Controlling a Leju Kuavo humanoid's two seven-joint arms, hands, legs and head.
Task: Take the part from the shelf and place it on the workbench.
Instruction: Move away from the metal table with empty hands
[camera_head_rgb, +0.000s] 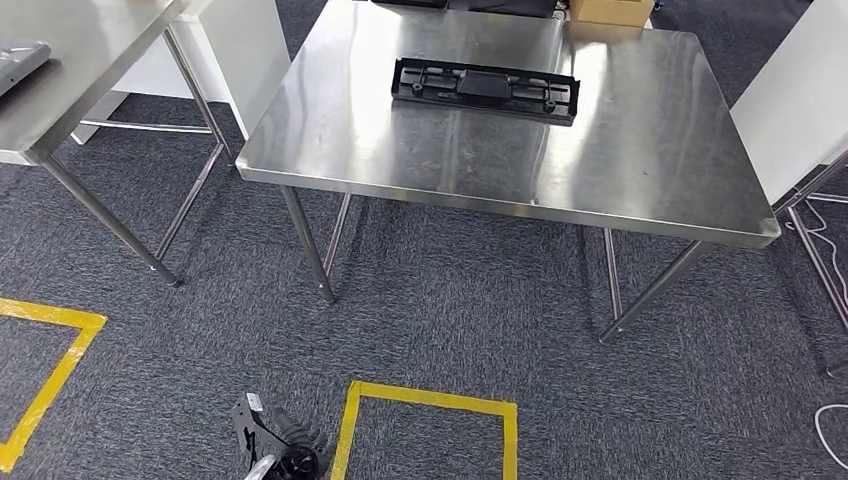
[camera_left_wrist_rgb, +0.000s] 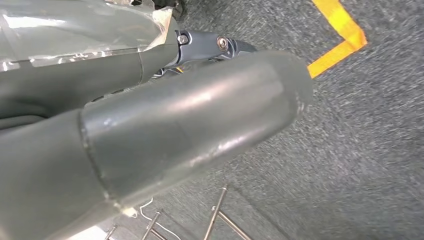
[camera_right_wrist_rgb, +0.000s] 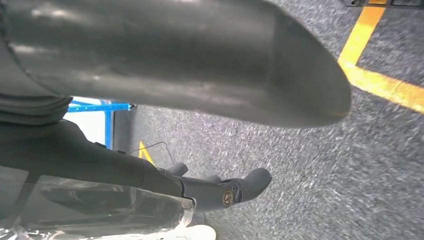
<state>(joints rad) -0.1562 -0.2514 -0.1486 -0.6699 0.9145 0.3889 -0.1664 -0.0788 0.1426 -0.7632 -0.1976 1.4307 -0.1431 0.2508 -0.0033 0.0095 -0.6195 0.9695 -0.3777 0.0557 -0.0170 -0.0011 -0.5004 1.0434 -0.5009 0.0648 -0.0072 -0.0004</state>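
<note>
- Left hand (camera_left_wrist_rgb: 165, 130): hangs low over the carpet (camera_head_rgb: 450, 320). In the left wrist view the thick grey thumb crosses the frame, with darker fingers (camera_left_wrist_rgb: 220, 47) behind it. Nothing is held; the fingers lie roughly straight, uncurled.
- Right hand (camera_right_wrist_rgb: 175, 65): also hangs over the carpet. In the right wrist view the thumb is extended and the dark fingers (camera_right_wrist_rgb: 245, 186) are stretched out, apart from the thumb. Nothing is held.
- Head view, 6 to 7 o'clock: a dark part of the robot's left arm or hand (camera_head_rgb: 272, 445) enters at the bottom edge, just beside the yellow tape square (camera_head_rgb: 430, 400) on the carpet.
- Head view, 8 o'clock: a second yellow tape outline (camera_head_rgb: 55, 365) lies on the carpet, well apart from the first.
- Head view, centre to 12 o'clock: the steel surface (camera_head_rgb: 640, 170) stands on thin metal legs beyond the tape square.
- Part (camera_head_rgb: 485, 90): a long black plastic piece lying flat on the surface, toward its far half at about 12 o'clock, well apart from both hands.
- Head view, 1 o'clock: a cardboard box (camera_head_rgb: 610, 10) sits at the far edge of the surface, beyond the part.
- Head view, 10 o'clock: a second steel table (camera_head_rgb: 80, 70) stands to the left, separated from the surface by a gap.
- Head view, 4 o'clock: white cables (camera_head_rgb: 830, 425) lie on the carpet near the right edge.
</note>
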